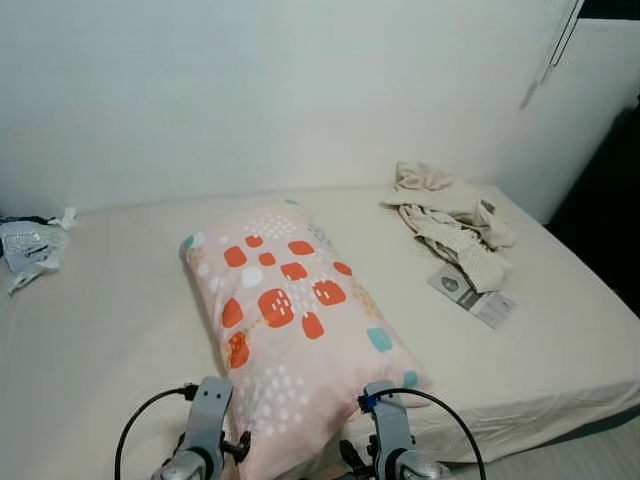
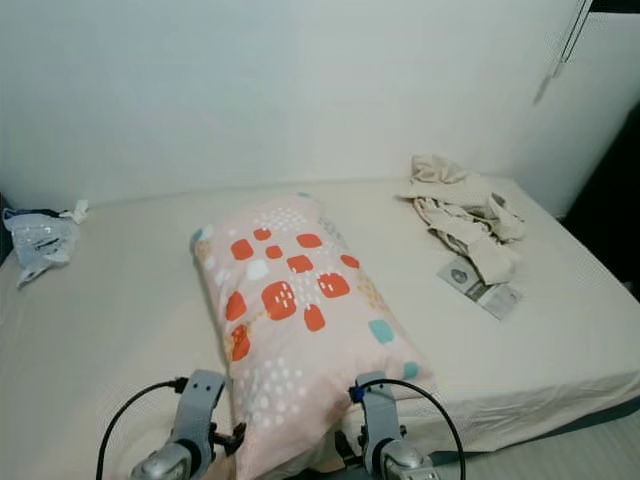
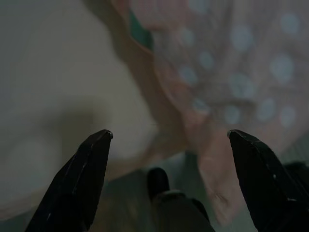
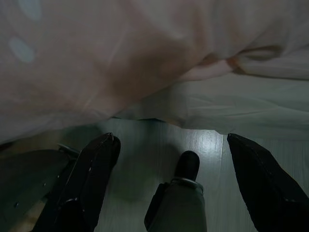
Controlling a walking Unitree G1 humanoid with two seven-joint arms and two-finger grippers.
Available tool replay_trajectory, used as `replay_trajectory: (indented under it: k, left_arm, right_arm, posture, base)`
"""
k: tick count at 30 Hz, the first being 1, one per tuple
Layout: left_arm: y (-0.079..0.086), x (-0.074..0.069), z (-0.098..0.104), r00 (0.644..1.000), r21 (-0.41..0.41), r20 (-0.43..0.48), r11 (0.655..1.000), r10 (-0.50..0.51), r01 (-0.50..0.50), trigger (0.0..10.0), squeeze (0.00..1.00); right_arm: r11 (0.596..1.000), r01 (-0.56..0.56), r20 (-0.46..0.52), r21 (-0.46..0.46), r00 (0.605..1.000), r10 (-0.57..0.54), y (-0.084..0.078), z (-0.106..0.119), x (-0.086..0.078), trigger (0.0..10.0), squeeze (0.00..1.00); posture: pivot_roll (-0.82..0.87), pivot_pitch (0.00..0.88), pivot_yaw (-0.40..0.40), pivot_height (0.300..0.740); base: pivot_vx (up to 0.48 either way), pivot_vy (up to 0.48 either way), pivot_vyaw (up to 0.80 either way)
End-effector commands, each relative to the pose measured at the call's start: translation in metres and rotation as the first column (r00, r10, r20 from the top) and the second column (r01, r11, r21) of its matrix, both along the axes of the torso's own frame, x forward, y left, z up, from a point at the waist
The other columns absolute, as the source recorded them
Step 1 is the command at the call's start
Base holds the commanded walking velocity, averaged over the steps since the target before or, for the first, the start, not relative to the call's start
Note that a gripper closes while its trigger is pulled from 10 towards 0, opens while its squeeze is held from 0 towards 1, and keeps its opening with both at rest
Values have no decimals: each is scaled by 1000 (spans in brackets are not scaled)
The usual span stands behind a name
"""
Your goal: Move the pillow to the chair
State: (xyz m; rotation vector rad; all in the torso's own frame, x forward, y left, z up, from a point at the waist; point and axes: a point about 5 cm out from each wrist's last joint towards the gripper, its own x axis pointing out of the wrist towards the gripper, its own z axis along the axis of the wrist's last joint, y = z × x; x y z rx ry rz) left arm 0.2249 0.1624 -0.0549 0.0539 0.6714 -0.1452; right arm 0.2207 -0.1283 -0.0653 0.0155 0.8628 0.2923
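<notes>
Pink pillow (image 1: pixel 290 325) is laid lengthwise on bed (image 1: pixel 100 340), near end overhanging edge. Approach step judged. Left gripper (image 3: pixel 169 137) & right gripper (image 4: pixel 171 140) are spread wide, nothing held; closing on near corners is needed next.

I am in a bedroom at home: before me lies a bed (image 1: pixel 120 330) with a cream sheet against a plain white wall (image 1: pixel 250 90), a patterned pillow (image 1: pixel 290 320) on it, and crumpled clothes (image 1: pixel 455 225) near its far corner.
</notes>
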Motion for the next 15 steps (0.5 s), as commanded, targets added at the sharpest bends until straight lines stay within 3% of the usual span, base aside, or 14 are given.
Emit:
replay_trajectory:
  k: [1,5,9,10,11,12,15]
  left_arm:
    - [2,11,10,997,15,77,1000,-14,13,10000,0]
    - [18,46,39,980,6,199,1000,18,-20,10000,0]
    - [26,61,54,968,9,249,999,32,-35,10000,0]
    - [33,82,76,952,4,305,1000,18,-20,10000,0]
    - [33,82,76,952,4,305,1000,18,-20,10000,0]
    - [34,94,89,945,7,327,1000,-7,5,10000,0]
    - [34,99,93,949,21,314,999,-32,26,10000,0]
  right_arm:
    - [1000,15,-18,-5,1000,-15,1,-3,-5,10000,0]
    - [1000,7,-24,-16,1000,-7,5,-6,-9,10000,0]
    - [1000,2,-29,-18,1000,-3,8,-7,-12,10000,0]
    - [1000,0,-33,-27,999,-1,4,-8,-14,10000,0]
    - [1000,0,-33,-27,999,-1,4,-8,-14,10000,0]
    - [999,12,-32,-31,999,-13,-1,-8,-14,10000,0]
    - [999,30,-29,-30,999,-31,-6,-8,-13,10000,0]
  posture:
    - [77,50,-42,740]
    - [76,45,-46,740]
    - [65,42,-38,740]
    - [52,37,-26,740]
    - [52,37,-26,740]
    - [42,33,-16,740]
    - [33,33,-9,740]
  base:
    - [0,0,0]
    - [0,0,0]
    - [0,0,0]
    - [0,0,0]
    - [0,0,0]
    - [0,0,0]
    - [0,0,0]
